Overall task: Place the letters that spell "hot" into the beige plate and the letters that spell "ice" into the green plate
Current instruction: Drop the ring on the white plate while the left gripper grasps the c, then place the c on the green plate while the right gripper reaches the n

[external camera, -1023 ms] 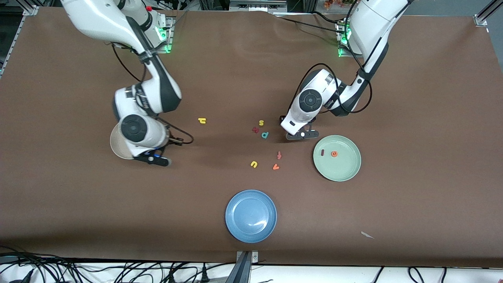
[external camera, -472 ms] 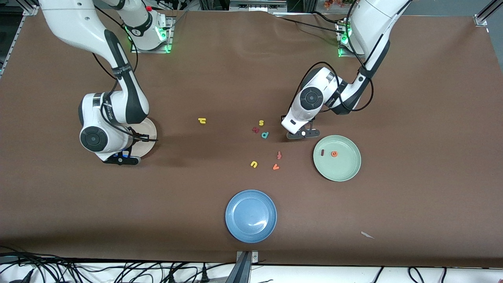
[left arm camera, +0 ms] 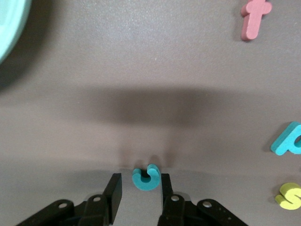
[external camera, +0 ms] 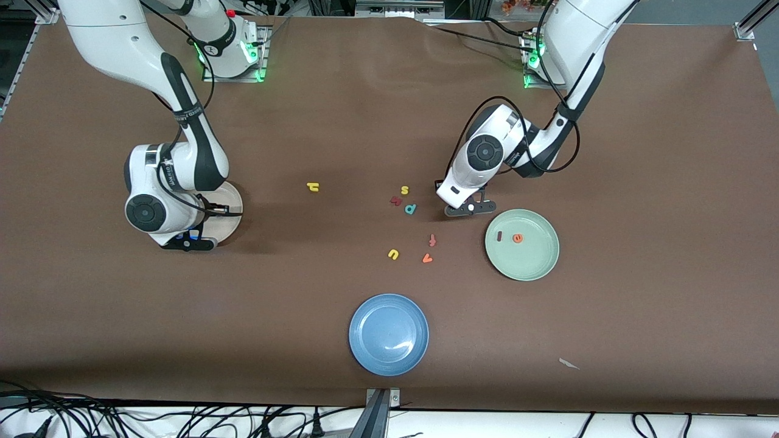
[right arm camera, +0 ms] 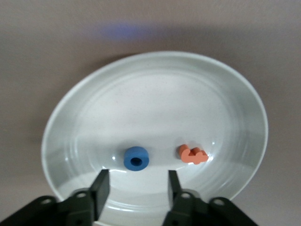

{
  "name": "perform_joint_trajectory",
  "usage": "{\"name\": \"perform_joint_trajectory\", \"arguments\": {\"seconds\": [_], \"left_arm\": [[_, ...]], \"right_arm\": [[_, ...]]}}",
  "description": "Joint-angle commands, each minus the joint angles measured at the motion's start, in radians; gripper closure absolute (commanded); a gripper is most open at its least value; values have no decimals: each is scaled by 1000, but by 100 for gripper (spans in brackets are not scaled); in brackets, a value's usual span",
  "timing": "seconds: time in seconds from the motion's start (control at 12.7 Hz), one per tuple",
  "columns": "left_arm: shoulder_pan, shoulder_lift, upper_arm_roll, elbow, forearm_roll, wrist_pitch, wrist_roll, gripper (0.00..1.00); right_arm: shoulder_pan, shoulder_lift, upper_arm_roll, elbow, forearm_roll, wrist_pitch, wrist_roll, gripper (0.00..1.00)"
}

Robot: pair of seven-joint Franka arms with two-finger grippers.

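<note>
My left gripper (left arm camera: 141, 181) is low at the table between the teal p and the green plate (external camera: 535, 267). It is open around the teal c (left arm camera: 146, 178), which touches one finger with a gap to the other. The dark red i (external camera: 499, 235) and orange e (external camera: 517, 238) lie in the green plate. My right gripper (right arm camera: 136, 186) hangs open over the beige plate (right arm camera: 155, 94), where the blue o (right arm camera: 137, 157) and orange t (right arm camera: 193, 154) lie. The yellow h (external camera: 313, 187) lies on the table between the two arms.
Loose letters lie mid-table: a yellow s (external camera: 404, 190), a red letter (external camera: 395, 200), the teal p (external camera: 411, 209), a red f (external camera: 432, 240), a yellow u (external camera: 393, 254) and an orange v (external camera: 427, 258). A blue plate (external camera: 388, 334) sits nearest the front camera.
My right arm swung across the beige plate toward its own end of the table, and the blue o now lies in the plate. The left arm hardly moved.
</note>
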Motion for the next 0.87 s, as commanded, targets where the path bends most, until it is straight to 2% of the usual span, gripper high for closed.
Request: {"name": "perform_joint_trajectory", "arguments": {"seconds": [0.0, 0.24, 0.31, 0.47, 0.63, 0.79], "left_arm": [[10, -9, -9, -22, -34, 23, -6, 59], [9, -2, -9, -30, -37, 49, -5, 60], [9, 1, -9, -28, -37, 49, -6, 64], [9, 3, -10, -28, -38, 49, -8, 85], [10, 0, -9, -25, -38, 46, -9, 89], [12, -25, -7, -19, -38, 20, -5, 91]], "right_arm": [[2, -88, 56, 8, 43, -47, 114, 2], [2, -125, 183, 8, 43, -47, 411, 2], [2, -126, 226, 8, 43, -45, 484, 2], [3, -114, 300, 2, 43, -9, 666, 2], [15, -102, 332, -10, 41, 40, 881, 2], [34, -102, 352, -36, 41, 65, 1002, 3]]}}
